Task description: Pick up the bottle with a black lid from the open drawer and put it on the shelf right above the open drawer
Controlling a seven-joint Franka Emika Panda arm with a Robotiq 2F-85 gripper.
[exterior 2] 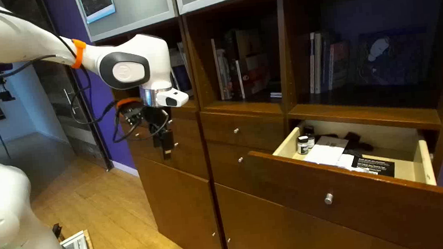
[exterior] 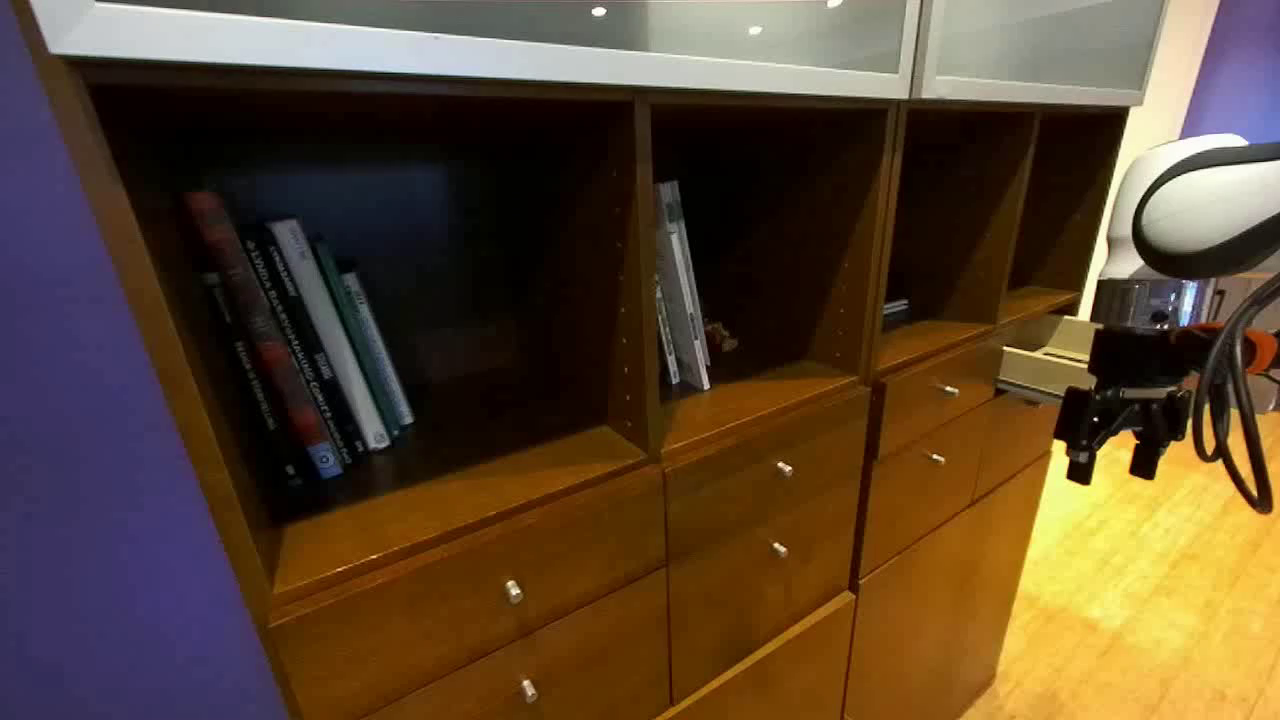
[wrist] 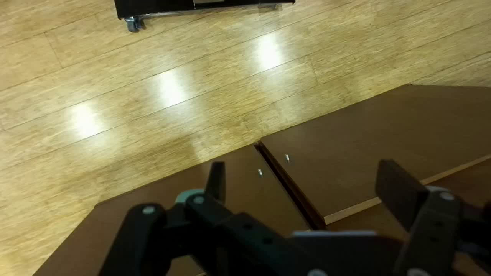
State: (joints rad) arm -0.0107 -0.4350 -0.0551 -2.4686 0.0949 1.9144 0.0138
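In an exterior view, a long brown bookcase (exterior: 645, 300) fills most of what we see. Tall books (exterior: 330, 340) lean over in its biggest box, and thin pale books (exterior: 685, 290) are in the next one. Far along, the drawer (exterior: 1050, 373) is pulled open, so its pale inside shows. The hand (exterior: 1112, 468) hangs near that end, on a white robot arm (exterior: 1215, 215). It points down, and its two fingers (exterior: 1080, 467) are spread apart.

In an exterior view, you can look down into the drawer. The bottle (exterior 2: 303, 146) stands up inside it, near the pale side wall (exterior 2: 287, 144) closest to the arm. It is tiny and whitish, with a black lid. A darker little bottle (exterior 2: 310, 136) is just behind it. White papers (exterior 2: 324, 153) and a black card (exterior 2: 375, 166) lie in there too. The shelf (exterior 2: 365, 114) is right above the drawer, and upright books (exterior 2: 322, 63) stand on it. The hand is well apart from the bottle.

In the wrist view, the fingers are wide apart, one on each side. Past them are brown doors (wrist: 364, 161) with two little shiny knobs (wrist: 287, 157), and then a yellow wood floor (wrist: 153, 57). A black thing with a small wheel (wrist: 172, 7) is at the top edge.
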